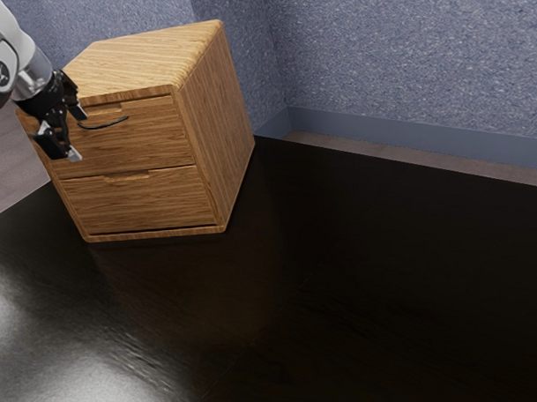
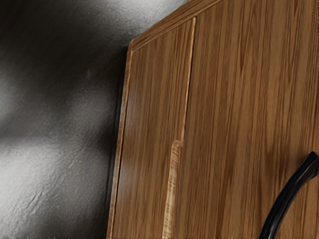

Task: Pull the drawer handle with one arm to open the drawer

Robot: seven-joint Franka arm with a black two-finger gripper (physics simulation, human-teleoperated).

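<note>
Dark glossy table in foreground, wooden cabinet standing on it toward blue wall. Two drawers stacked in cabinet front: top drawer above lower drawer, fronts roughly flush. Thin black curved handle on top drawer, near its upper edge. Black gripper at exterior view's left, in front of top drawer, just beside handle, fingers spread, nothing pinched. Wrist view: handle close to hand, wood grain behind.

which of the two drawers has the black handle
The upper drawer of the brown wooden cabinet: a thin curved black handle sits on its front. The lower drawer has just a wooden lip.
</note>
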